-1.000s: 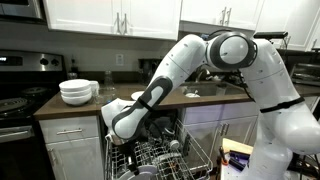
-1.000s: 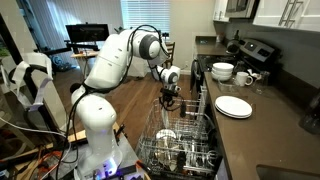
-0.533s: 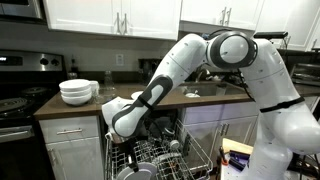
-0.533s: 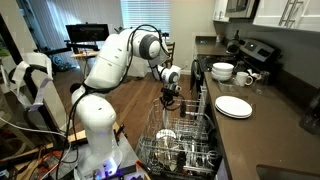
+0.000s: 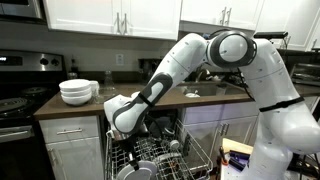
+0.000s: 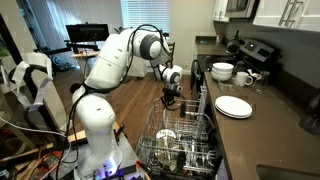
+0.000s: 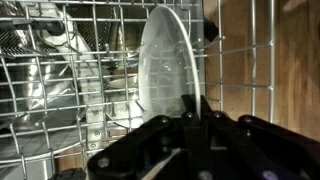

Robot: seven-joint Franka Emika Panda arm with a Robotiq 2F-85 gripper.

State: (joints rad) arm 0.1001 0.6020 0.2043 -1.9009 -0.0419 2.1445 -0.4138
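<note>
One pale plate point(image 7: 165, 65) stands on edge in the dishwasher rack point(image 7: 60, 100), slotted between the wire tines with its face turned a little toward the wrist view. The pincer point(image 7: 190, 118) is clenched on the near rim of the pale plate. Its dark fingers point(image 7: 160, 130) meet there, one on either side of the rim, with no gap showing between them. Deeper in the dishwasher rack, behind the pale plate, shiny metal things show through the wires, too blurred to name.

In both exterior views the arm bends down from above the dishwasher rack, and the wrist reaches in among the upper wires. More dishes stand in the dishwasher rack below it, though they are too small to tell apart.

Next to the dishwasher rack runs the tabletop point(image 6: 252, 135). Two flat white plates lie stacked on it just beside the rack. Farther along the tabletop from the rack sit a stack of white bowls point(image 6: 223, 71) and a mug point(image 6: 246, 78), close together.
</note>
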